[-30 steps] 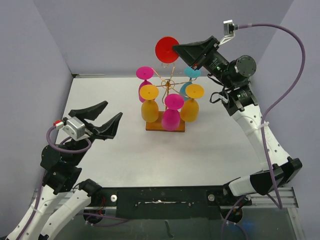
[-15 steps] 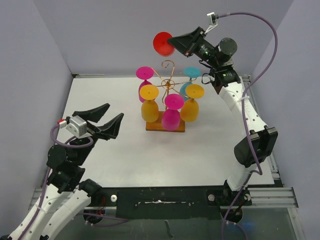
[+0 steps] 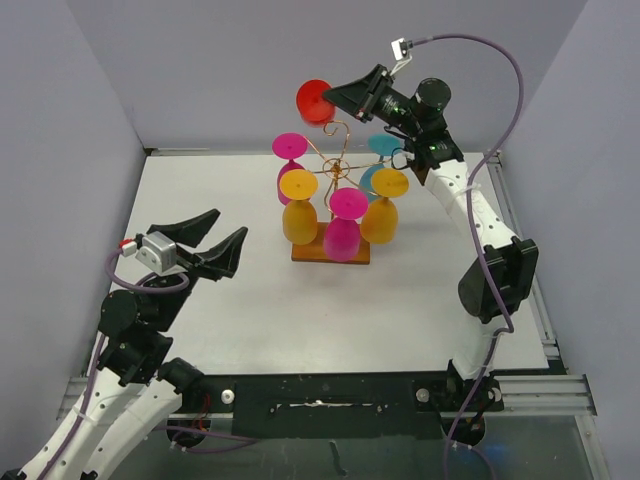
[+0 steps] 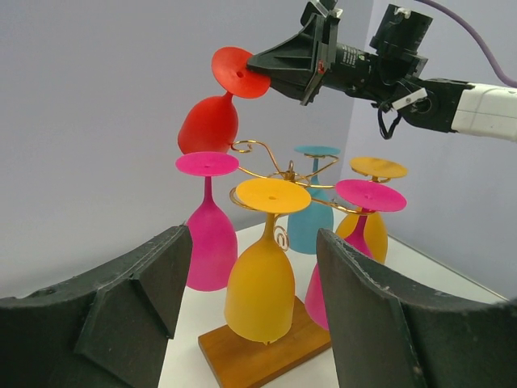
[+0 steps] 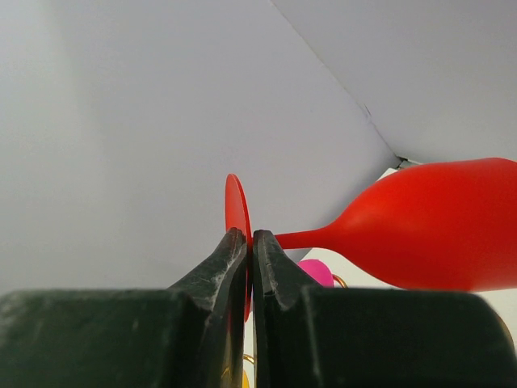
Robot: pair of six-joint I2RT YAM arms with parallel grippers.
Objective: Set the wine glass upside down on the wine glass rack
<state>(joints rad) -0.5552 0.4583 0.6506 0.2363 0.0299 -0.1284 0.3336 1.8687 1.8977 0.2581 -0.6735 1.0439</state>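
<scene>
Wine glass (image 4: 208,125) — red, tilted just above the wine glass rack (image 4: 266,343) — has its foot pinched between the right jaws; left jaws gape wide, holding nothing.

1. One gold wire rack (image 4: 266,360), wooden base.
2. Two pink glasses (image 3: 290,146) (image 3: 341,238) hanging on the rack, back left and front.
3. Two orange glasses (image 3: 298,222) (image 3: 380,220) on it too, front left and right.
4. One teal glass (image 3: 384,144), rack's back right.
5. One red glass (image 3: 311,100), up above the rack.

Right claw (image 3: 337,100) raised, clamped; left claw (image 3: 225,226) open.
</scene>
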